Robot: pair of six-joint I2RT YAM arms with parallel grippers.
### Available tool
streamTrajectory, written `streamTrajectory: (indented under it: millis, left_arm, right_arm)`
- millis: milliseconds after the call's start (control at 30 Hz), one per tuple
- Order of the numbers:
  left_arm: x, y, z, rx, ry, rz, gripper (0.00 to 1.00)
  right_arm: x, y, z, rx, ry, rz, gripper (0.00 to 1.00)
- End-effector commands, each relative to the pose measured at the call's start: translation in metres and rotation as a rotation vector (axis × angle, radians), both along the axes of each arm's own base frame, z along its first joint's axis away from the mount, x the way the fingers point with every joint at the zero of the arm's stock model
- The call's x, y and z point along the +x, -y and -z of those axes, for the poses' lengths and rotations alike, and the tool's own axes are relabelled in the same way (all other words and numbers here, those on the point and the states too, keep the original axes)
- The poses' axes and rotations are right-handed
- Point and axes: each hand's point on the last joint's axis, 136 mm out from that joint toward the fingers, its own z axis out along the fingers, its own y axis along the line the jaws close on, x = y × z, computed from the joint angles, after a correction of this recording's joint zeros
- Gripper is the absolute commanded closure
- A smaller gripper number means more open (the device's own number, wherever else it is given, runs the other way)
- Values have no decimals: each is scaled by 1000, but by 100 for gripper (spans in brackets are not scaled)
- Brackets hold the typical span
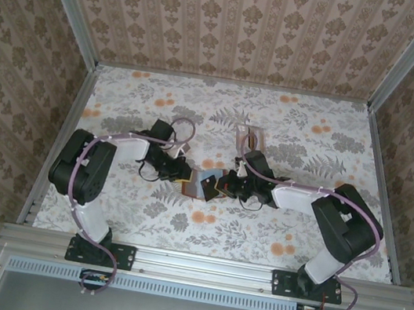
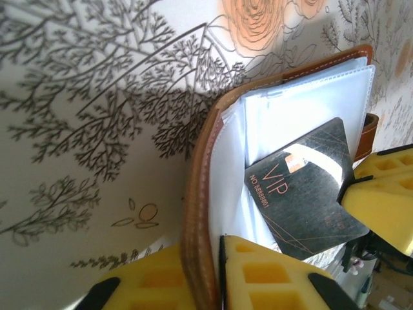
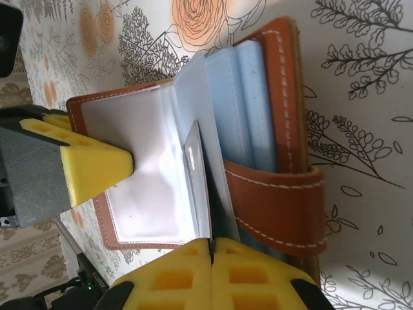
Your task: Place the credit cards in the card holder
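- The black card point(image 2: 303, 187) is being shown face-on by the left wrist camera, edge-on by the right.
- The card holder point(image 2: 197, 194), lying open mid-table point(image 1: 273, 238), is being clamped at its cover by the left gripper point(image 2: 210, 265).
- The black card, partly sleeved, is being pinched by the right gripper point(image 3: 211, 248).

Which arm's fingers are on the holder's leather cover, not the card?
The left gripper: its fingers clamp the card holder's brown cover edge, while the right gripper is shut on the black VIP card.

Brown card holder point(image 3: 284, 103) open, black VIP card point(image 2: 303, 194) at its sleeves
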Motion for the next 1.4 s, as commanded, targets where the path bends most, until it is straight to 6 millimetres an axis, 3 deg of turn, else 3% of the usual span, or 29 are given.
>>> streamTrajectory:
  millis: [0, 533, 833, 933, 1100, 1367]
  left_arm:
    - [-5, -7, -6, -17, 4, -2, 99]
    - [-10, -15, 13, -4, -25, 37, 100]
    - [-6, -20, 16, -5, -40, 28, 98]
    - [-4, -24, 15, -6, -38, 18, 94]
    - [-5, -33, 9, -2, -34, -1, 81]
    - [-7, -40, -5, 4, -30, -46, 78]
  right_arm:
    - [1, -6, 3, 41, -3, -12, 100]
    - [-3, -21, 18, 57, 8, -156, 100]
    - [16, -27, 24, 41, 9, -129, 100]
    - [23, -21, 27, -8, 23, -80, 100]
    - [26, -28, 26, -10, 41, -55, 100]
    - [23, -32, 37, -14, 43, -25, 100]
